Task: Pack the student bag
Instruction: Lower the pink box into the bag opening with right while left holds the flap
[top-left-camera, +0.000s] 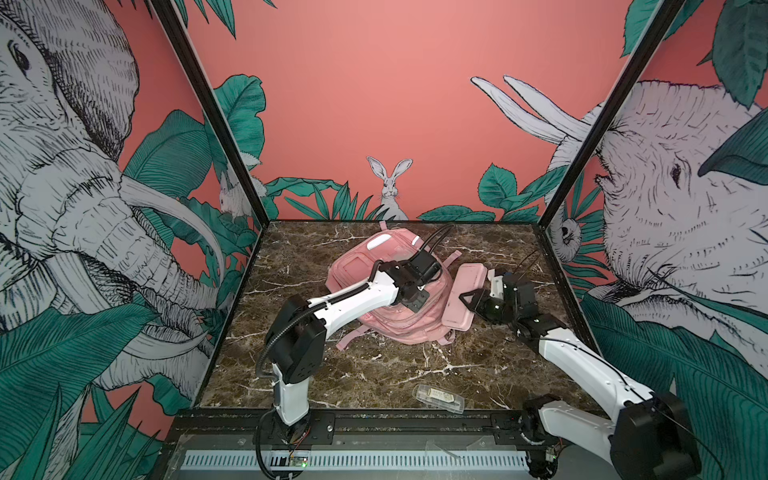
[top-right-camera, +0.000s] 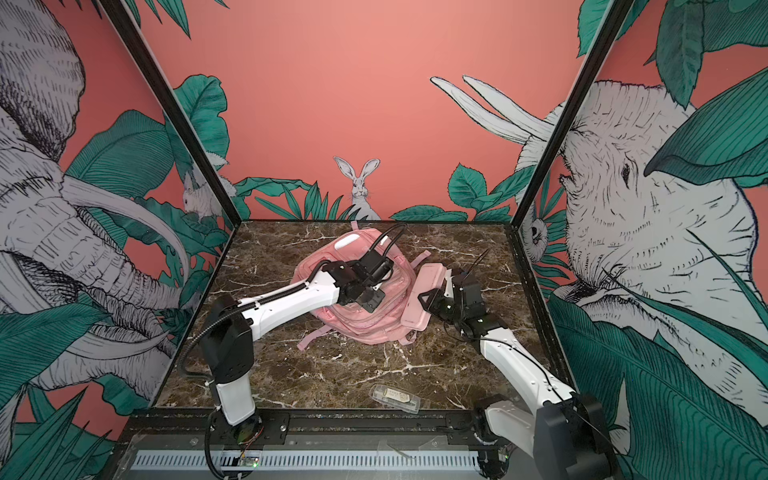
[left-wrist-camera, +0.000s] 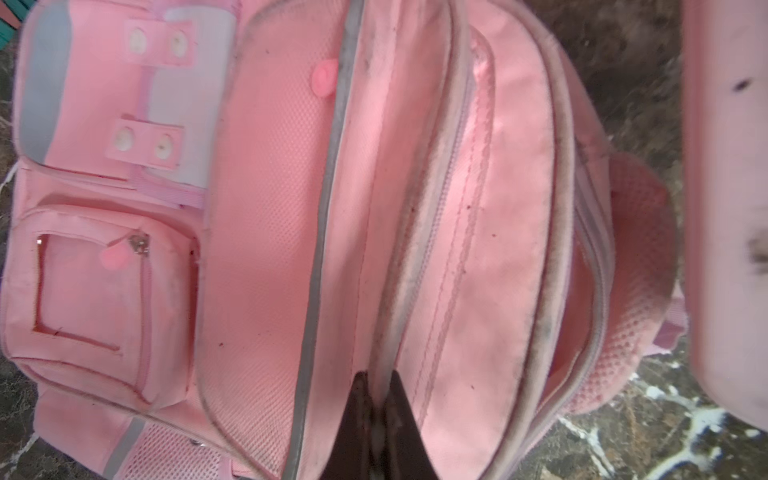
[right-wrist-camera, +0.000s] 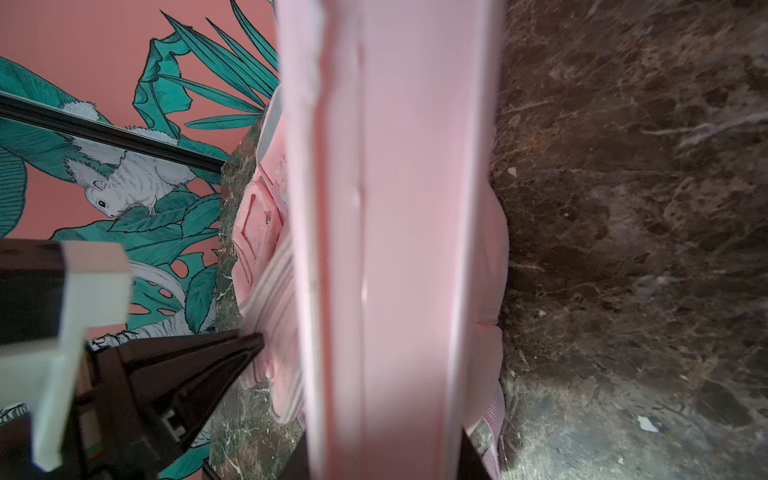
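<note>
Right, the student bag (top-left-camera: 355, 266) lies in the rear middle of the marble table (top-left-camera: 332, 374), pockets facing up, its far loop almost at the back edge. Open marble runs from the bag's near end all the way to the front rail. The only thing down there is a small clear plastic box (top-left-camera: 438, 400), just inside the front edge and right of centre. One pink strap (top-left-camera: 353, 337) trails off the bag toward the front left. On the left side I've got a wide strip of bare table between bag and wall; on the right it's tighter, with my right arm filling most of that lane.

On my left arm the shoulder link stands upright at the front-left corner, forearm stretched diagonally up to the bag, wrist bent down over it. The left gripper (left-wrist-camera: 376, 415) has its fingertips pressed together, pinching a fold of the bag's fabric at the seam beside the mesh panel.

The right arm lies low along the right side, wrist folded inward toward the bag. The right gripper (top-left-camera: 465, 298) is clamped across the pink pencil case (top-left-camera: 471, 275), which fills the gap between its fingers in the right wrist view. The case stands tilted, just beside the bag's right flank, its lower end down by the table; whether that end touches the marble I can't tell
</note>
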